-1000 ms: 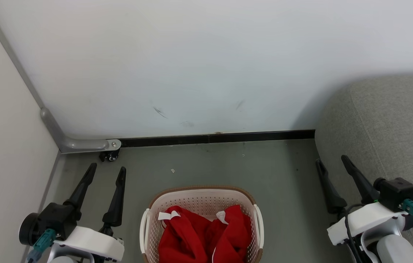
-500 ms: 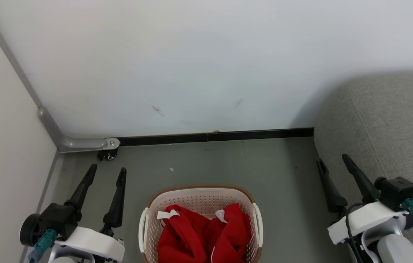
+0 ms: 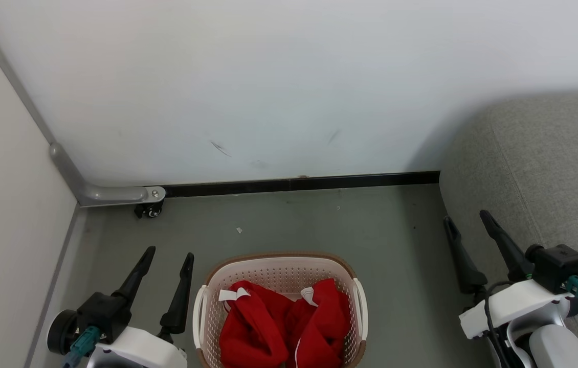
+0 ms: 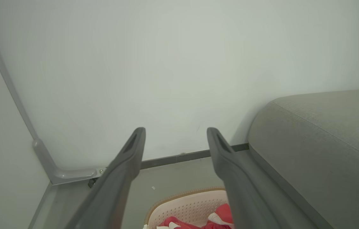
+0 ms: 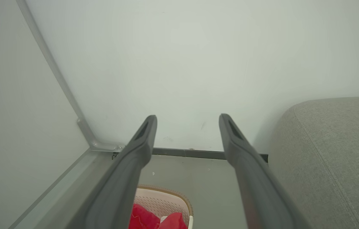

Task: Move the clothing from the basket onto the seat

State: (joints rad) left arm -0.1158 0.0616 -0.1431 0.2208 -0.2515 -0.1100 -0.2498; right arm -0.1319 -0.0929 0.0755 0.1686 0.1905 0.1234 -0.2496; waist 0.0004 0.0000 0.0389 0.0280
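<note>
Nearest us, at six o'clock in the head view, the basket (image 3: 280, 256) stood on the grey floor (image 3: 319, 220). Its brown rim faced up and a white handle showed on each side. The clothing (image 3: 279, 322) lay bundled inside it, bright red with white tags showing at the top of the heap.

At about nine o'clock from the basket, just beside its handle, we saw the left gripper (image 3: 170, 251). Its two dark fingers were apart, with bare floor between them, and pointed towards one o'clock. At about three o'clock from the basket, well apart from it, the right gripper (image 3: 465, 215) also had its fingers spread. They pointed towards eleven o'clock in front of the seat's edge.

The seat (image 3: 550, 168) filled the two to four o'clock part of that view, grey and woven, with a rounded corner and a stitched seam.

Farther off, at ten o'clock from the basket, a small black caster (image 3: 150, 210) sat under a grey metal bracket (image 3: 110, 194). A dark skirting (image 3: 299, 182) ran along the foot of the pale wall (image 3: 268, 76) at twelve o'clock.
</note>
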